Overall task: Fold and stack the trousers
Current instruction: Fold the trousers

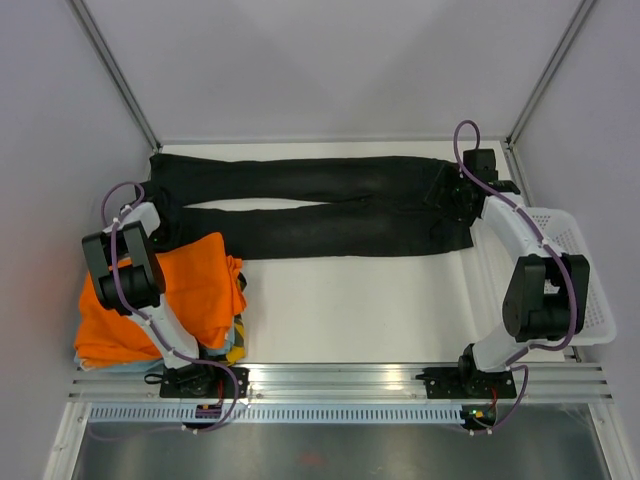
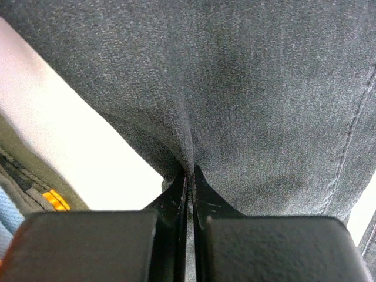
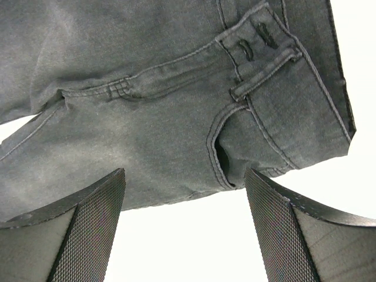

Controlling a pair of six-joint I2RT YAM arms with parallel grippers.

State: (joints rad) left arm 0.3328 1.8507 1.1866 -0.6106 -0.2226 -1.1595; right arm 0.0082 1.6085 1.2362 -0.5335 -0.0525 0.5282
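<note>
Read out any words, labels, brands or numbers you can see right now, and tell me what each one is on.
No text can be read in any view.
Trousers: only seams at the waist, with no tag or brand showing.
Orange patch, lower left of the left wrist view: too blurred to tell whether it carries letters.
Basket: no label visible.

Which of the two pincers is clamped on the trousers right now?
The left pincer, shut on the trousers near the leg ends; the right pincer hangs open over the waist.
</note>
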